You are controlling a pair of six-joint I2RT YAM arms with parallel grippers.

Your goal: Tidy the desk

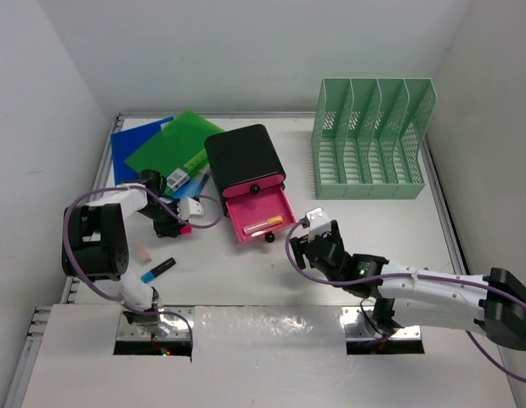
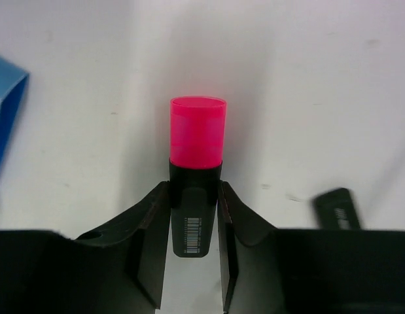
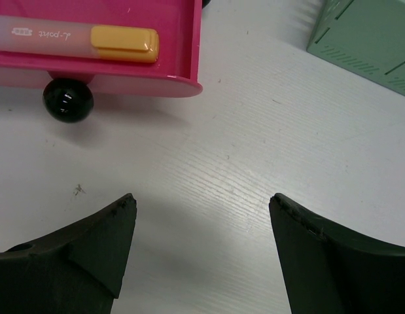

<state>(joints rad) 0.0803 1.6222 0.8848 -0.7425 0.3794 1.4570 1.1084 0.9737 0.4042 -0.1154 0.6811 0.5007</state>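
Left pincer clamps a likely light, stiff marker by its black barrel; right pincer stands apart over the desk.

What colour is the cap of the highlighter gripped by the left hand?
Bright pink; the highlighter cap shows best in the left wrist view.

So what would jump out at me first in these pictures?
The black box in the middle of the desk, its pink drawer pulled open with a yellow-capped marker lying inside. Then the mint-green file rack at the far right, and the left jaws pinching a pink-capped highlighter on the left side.
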